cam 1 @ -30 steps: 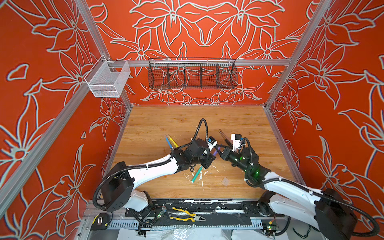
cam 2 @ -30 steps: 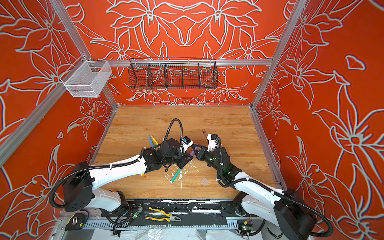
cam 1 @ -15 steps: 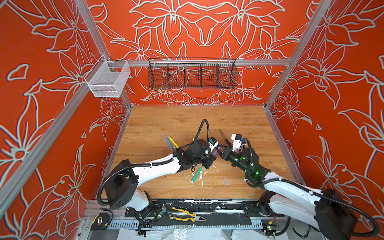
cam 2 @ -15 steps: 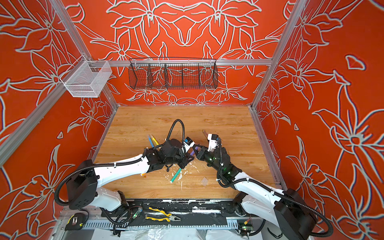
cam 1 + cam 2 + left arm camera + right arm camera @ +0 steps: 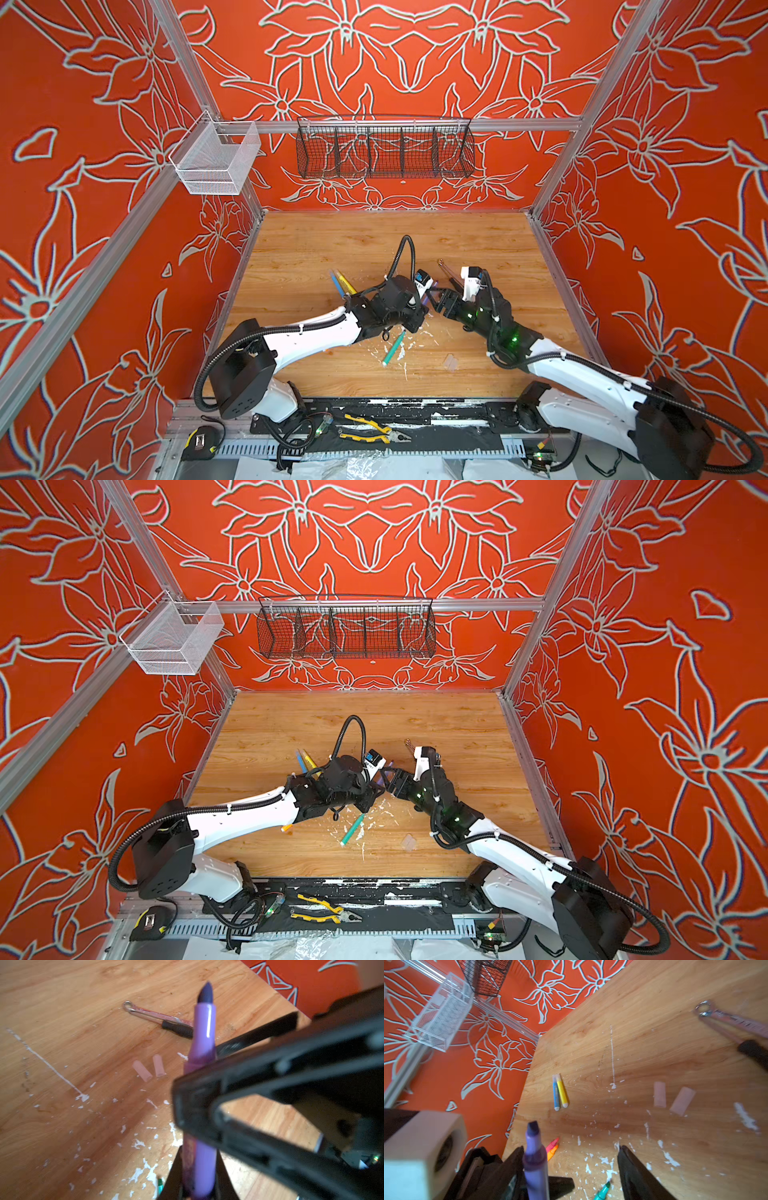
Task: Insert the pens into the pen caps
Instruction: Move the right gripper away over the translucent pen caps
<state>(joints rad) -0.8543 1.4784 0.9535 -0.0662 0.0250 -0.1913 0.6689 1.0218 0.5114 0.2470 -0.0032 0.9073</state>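
Observation:
My left gripper (image 5: 198,1154) is shut on the lower barrel of the purple pen (image 5: 202,1043), whose dark tip is bare. My right gripper (image 5: 571,1148) is open; the purple pen (image 5: 535,1163) stands beside one of its fingers (image 5: 510,1165). In a top view the two grippers meet mid-table, left (image 5: 420,311) and right (image 5: 437,302). Two clear pen caps (image 5: 659,1094) (image 5: 682,1101) lie side by side on the wood beyond. On the table lie blue (image 5: 556,1093) and yellow (image 5: 562,1091) pens, pink (image 5: 552,1144) and orange (image 5: 552,1152) pens, and a green pen (image 5: 394,348).
A dark-handled metal tool (image 5: 158,1018) lies past the caps. Another clear cap (image 5: 451,361) rests near the front right. White paint flecks dot the wood. Yellow-handled pliers (image 5: 370,430) sit on the front rail. A black wire basket (image 5: 384,147) and a white one (image 5: 216,162) hang on the walls.
My right gripper has opened and let go of the purple pen. My left gripper has closed tighter on the pen. Both arms stay roughly where they were.

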